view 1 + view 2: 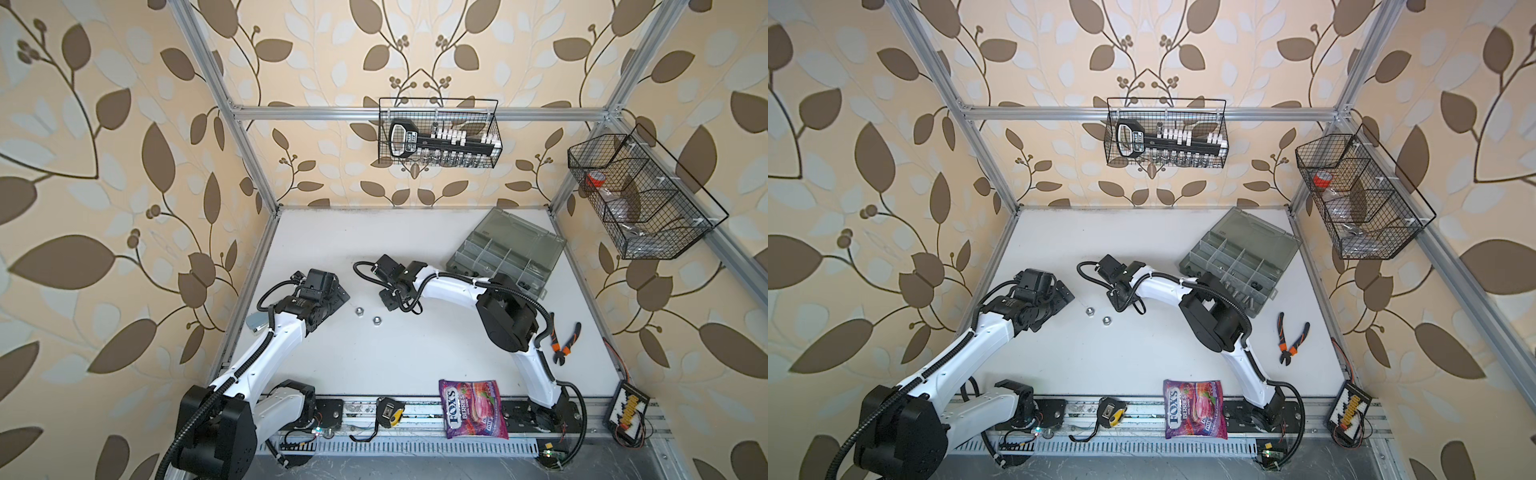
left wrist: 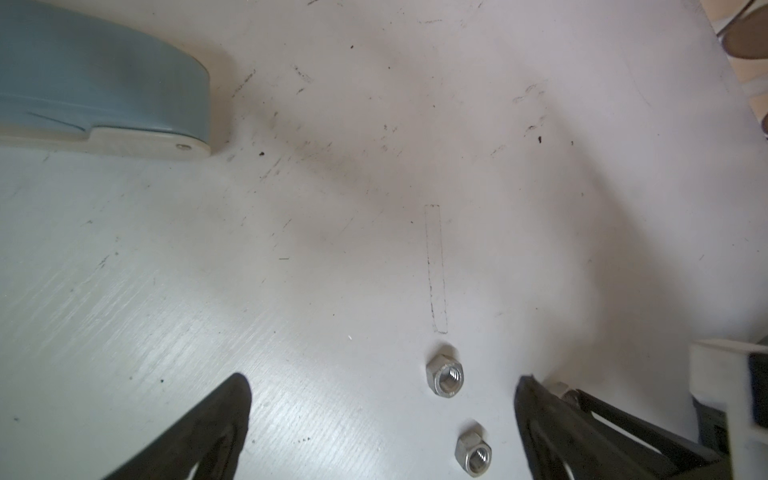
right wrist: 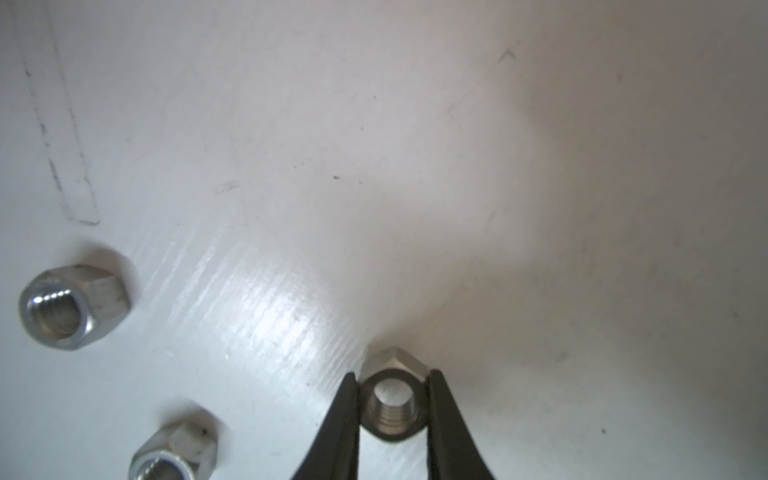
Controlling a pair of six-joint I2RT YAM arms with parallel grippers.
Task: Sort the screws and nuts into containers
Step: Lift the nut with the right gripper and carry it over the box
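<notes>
Two silver nuts (image 1: 357, 311) (image 1: 377, 320) lie loose on the white table between the arms; the left wrist view shows them (image 2: 444, 375) (image 2: 473, 454) between my left gripper's fingers. My left gripper (image 2: 382, 386) (image 1: 338, 297) is open just left of them. My right gripper (image 3: 391, 378) (image 1: 388, 301) is shut on a third silver nut (image 3: 391, 405), low over the table to the right of the pair. The containers are compartments of the grey organizer box (image 1: 498, 257) at the back right, lid open. Silver screws (image 1: 1239, 293) lie in a front compartment.
Orange-handled pliers (image 1: 563, 340) lie at the right. A candy bag (image 1: 471, 409) and a tape measure (image 1: 388, 411) sit at the front edge. A blue-grey object (image 2: 104, 83) lies by the left arm. Wire baskets (image 1: 436, 133) (image 1: 640, 195) hang on the walls.
</notes>
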